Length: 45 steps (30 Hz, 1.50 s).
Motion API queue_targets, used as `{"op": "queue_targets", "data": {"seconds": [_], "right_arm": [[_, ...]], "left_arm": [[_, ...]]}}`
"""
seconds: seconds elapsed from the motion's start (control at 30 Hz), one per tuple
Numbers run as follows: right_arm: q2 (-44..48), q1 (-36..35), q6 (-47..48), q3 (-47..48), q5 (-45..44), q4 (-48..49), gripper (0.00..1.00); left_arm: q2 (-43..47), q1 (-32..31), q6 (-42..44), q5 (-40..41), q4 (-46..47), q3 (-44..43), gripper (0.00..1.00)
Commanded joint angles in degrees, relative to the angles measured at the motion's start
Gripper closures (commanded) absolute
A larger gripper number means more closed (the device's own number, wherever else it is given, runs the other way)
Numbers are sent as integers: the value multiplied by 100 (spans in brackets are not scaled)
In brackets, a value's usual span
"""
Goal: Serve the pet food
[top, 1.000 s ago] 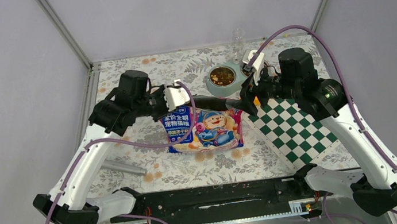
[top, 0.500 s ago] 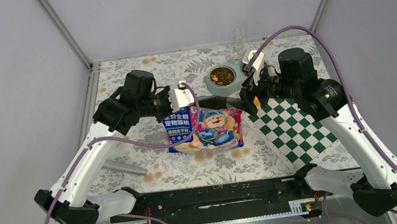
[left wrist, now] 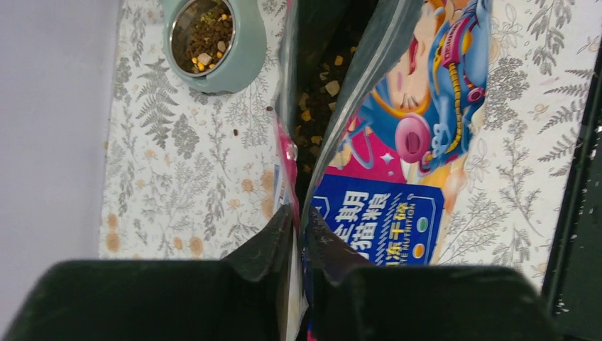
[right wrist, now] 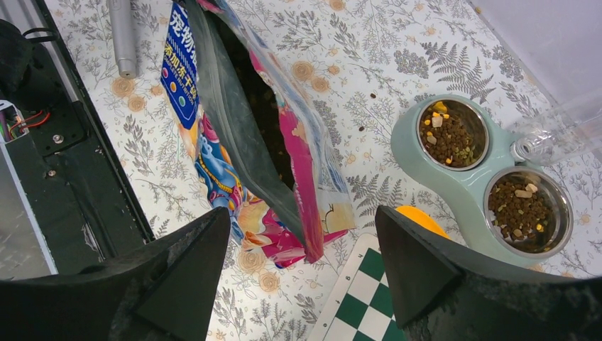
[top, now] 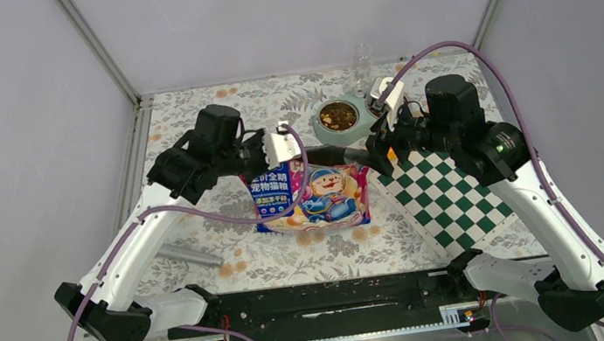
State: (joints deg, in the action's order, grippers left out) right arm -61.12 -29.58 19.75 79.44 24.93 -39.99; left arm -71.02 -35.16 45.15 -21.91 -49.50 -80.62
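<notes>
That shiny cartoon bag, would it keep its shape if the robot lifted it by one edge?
Probably not: the bag looks like thin film, creasing where the left gripper pinches its rim, so it would likely flop. Its glossy surface may be slippery. With the mouth gaping over loose kibble, tipping it would probably spill pieces.

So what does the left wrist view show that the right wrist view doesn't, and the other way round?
Only the left wrist: the left end effector shut on the mouth edge of the glossy cartoon-printed bag. Only the right wrist: the open right end effector, the second steel bowl of the teal double feeder, a green-and-white checkered mat, part of an orange plastic scoop, a silver metal cylinder and a clear bottle. Both: the bag's open mouth with brown kibble pellets inside, one filled feeder bowl and the floral tablecloth.
</notes>
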Motion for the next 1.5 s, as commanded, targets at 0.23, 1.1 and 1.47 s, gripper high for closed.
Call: {"op": "queue_targets", "data": {"seconds": [0.23,1.1,1.47], "right_arm": [[117,-48,125,-17,-98,173,17],[204,-45,197,-122,-202,177,16],[241,-47,231,-122,-248,171,16]], "left_arm": [[-47,-74,-58,-40,404,-241,87],[-364,-308,-199,-157,594,-357,71],[-457,-406,-226,-196,700,-404,70]]}}
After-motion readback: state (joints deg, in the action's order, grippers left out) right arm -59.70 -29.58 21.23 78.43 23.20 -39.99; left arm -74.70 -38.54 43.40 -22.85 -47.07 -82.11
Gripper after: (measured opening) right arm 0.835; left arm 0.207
